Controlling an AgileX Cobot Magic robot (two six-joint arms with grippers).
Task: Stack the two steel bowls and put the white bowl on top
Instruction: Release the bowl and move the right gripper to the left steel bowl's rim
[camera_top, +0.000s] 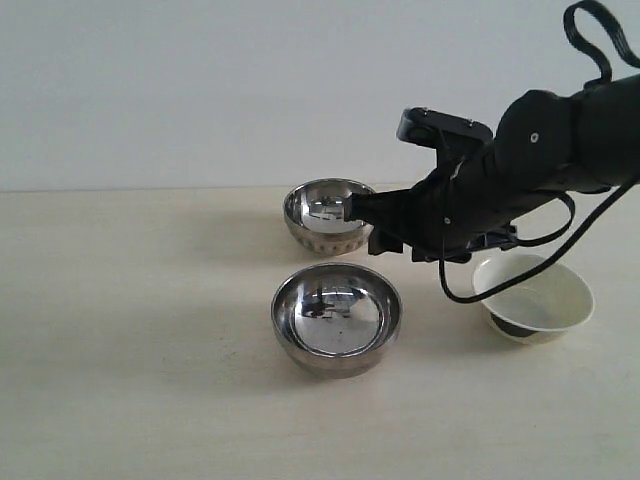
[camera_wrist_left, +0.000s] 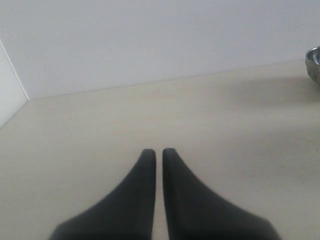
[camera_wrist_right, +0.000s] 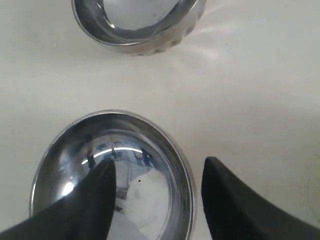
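Right gripper (camera_wrist_right: 159, 166) is apart, both fingers in the air, higher than the rim of the smooth steel bowl (camera_wrist_right: 90, 145), not touching. Ribbed steel bowl (camera_wrist_right: 135, 30) sits just past it on the surface (camera_top: 120, 350). Left gripper (camera_wrist_left: 157, 152) is together, far away.

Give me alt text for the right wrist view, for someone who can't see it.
The right gripper, jaws open, hovers higher than the rim of the smooth steel bowl, one jaw overlapping it in the view, the other outside. The ribbed steel bowl sits apart beyond it on the pale table, partly out of frame.
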